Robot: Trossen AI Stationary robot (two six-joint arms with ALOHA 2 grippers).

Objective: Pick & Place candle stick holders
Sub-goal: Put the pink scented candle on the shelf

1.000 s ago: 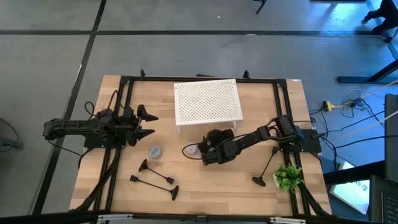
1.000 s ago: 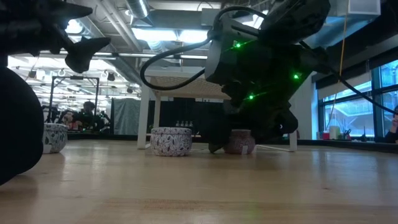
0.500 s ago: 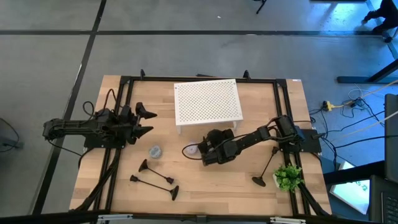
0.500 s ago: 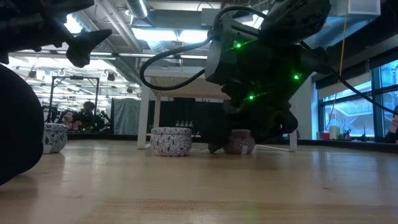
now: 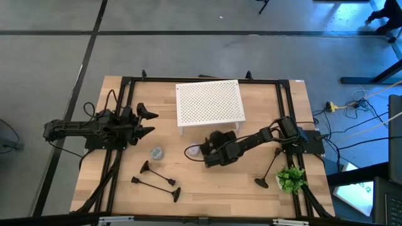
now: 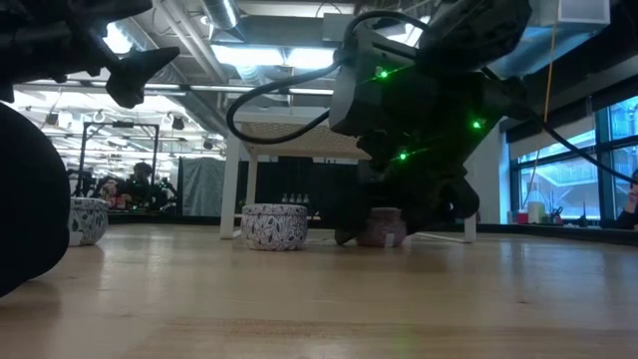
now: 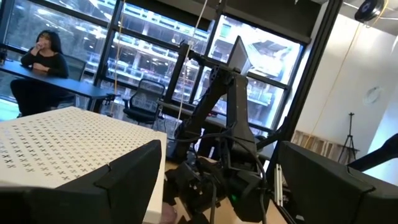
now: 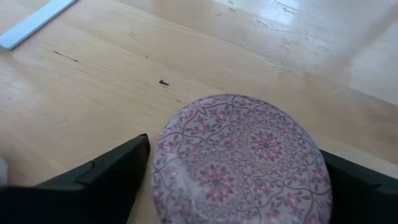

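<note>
- Right now the right gripper [image 5: 200, 151] sits low at mid-table, its dark fingers spread on either side of a small round pink-patterned tin [image 8: 239, 158], not clamped on it.
- Over by the left edge, the left gripper [image 5: 148, 123] hangs above the table with jaws wide apart, holding nothing.
- Two slim black metal candle stick holders [image 5: 157, 176] lie flat near the front edge.
- A third black holder [image 5: 270, 169] lies beside a small green plant [image 5: 290, 179].
- A white perforated stand [image 5: 209, 103] occupies the back.
</note>
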